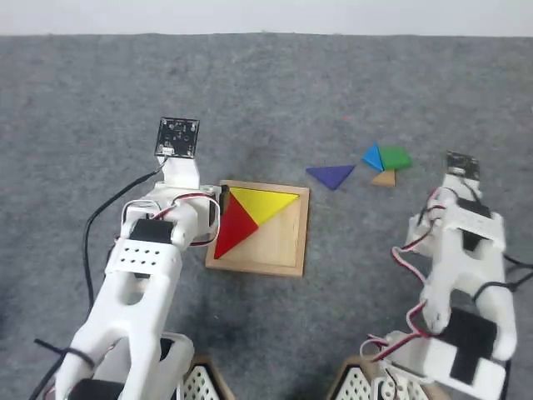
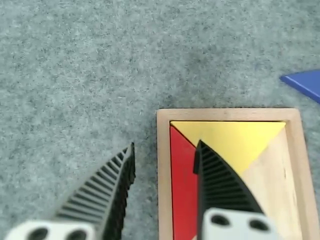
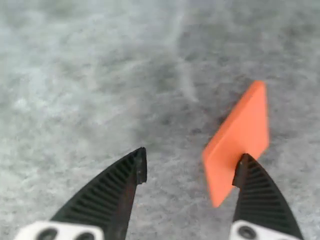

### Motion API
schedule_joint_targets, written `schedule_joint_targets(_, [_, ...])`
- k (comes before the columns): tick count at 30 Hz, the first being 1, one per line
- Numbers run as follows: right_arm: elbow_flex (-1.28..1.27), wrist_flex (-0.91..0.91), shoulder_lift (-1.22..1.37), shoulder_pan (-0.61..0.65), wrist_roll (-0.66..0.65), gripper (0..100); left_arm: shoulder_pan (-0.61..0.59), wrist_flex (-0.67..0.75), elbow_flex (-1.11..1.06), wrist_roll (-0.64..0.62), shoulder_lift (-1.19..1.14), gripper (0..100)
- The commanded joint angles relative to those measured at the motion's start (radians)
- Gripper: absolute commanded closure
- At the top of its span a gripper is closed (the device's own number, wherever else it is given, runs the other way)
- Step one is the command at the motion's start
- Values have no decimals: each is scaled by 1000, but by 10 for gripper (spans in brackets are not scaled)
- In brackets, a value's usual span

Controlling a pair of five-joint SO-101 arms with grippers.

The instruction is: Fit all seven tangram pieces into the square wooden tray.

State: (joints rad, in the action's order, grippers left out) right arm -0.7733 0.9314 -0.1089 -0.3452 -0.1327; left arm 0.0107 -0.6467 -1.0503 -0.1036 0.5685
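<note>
The square wooden tray [image 1: 293,243] lies mid-table with a yellow triangle [image 1: 265,203] and a red triangle [image 1: 234,230] fitted inside. My left gripper [image 2: 165,155] is open astride the tray's left rim [image 2: 163,165], one finger [image 2: 217,185] over the red triangle [image 2: 182,190], the other over carpet. A purple triangle [image 1: 331,174], a blue piece [image 1: 371,157], a green piece [image 1: 396,157] and a small tan triangle [image 1: 384,177] lie loose to the tray's upper right. My right gripper [image 3: 194,155] is open above the carpet, an orange parallelogram [image 3: 240,135] lying by one fingertip [image 3: 246,167].
Grey carpet covers the whole table. The left arm [image 1: 141,275] sits left of the tray and the right arm [image 1: 462,250] stands below and right of the loose pieces. A white wall edge runs along the back.
</note>
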Motion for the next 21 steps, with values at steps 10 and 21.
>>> schedule_joint_targets(10, [66, 4, 67, -220, -74, 728, 8, 28, 4, 9, 37, 813])
schedule_joint_targets(21, [71, 4, 65, -389, -69, 728, 8, 29, 4, 9, 37, 813])
